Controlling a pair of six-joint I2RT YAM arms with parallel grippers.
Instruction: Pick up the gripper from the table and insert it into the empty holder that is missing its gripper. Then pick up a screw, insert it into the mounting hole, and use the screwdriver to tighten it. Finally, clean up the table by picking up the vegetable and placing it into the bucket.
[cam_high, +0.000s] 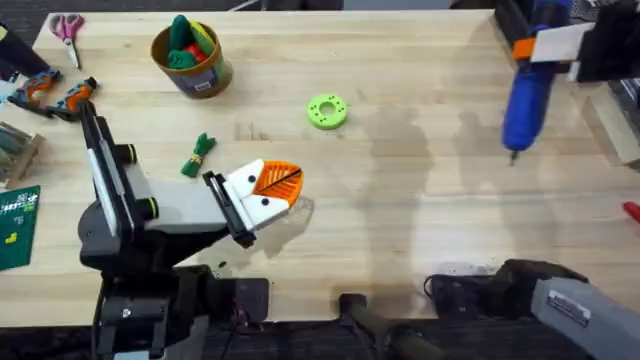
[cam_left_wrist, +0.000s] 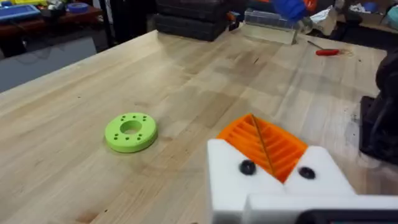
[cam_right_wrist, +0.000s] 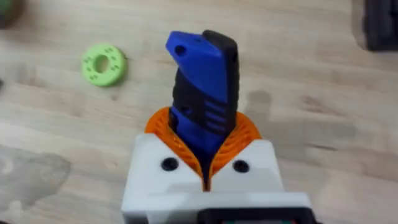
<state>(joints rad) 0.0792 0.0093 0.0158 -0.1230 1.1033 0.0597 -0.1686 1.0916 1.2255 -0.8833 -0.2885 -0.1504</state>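
Scanning from the left: small orange-and-dark parts (cam_high: 62, 94) lie at the far-left table edge. I can't make out a screw in them.

Bucket (cam_high: 208, 78) stands at the back left with green, red and yellow toys inside. Vegetable (cam_high: 200, 155) lies on the bare table in front of the bucket, well apart from it, so cleanup is not done.

Left gripper (cam_high: 282, 182) sits low over the table just right of the vegetable. In its wrist view the orange pads (cam_left_wrist: 283, 149) are pressed together with nothing between them. Lime-green disc (cam_high: 327, 110) is behind it and to the right, untouched.

Right gripper (cam_high: 545, 45) is at the far right, raised off the table and clamped on the screwdriver (cam_high: 522, 100). The right wrist view shows the blue body (cam_right_wrist: 202, 81) wedged between the pads. The tool hangs tip-down, tip off the wood. A small red item (cam_high: 632, 210) lies at the right table edge.

My read: the screwdriver step is in hand. The tool is picked up but nowhere near the parts, which are across the whole table.

The next move calls for:
- carrying the driver across to the left side
- lining the tip up straight over any screw head before spinning
- keeping clear of the left arm on the way
- the left gripper could steady the parts or open for the vegetable
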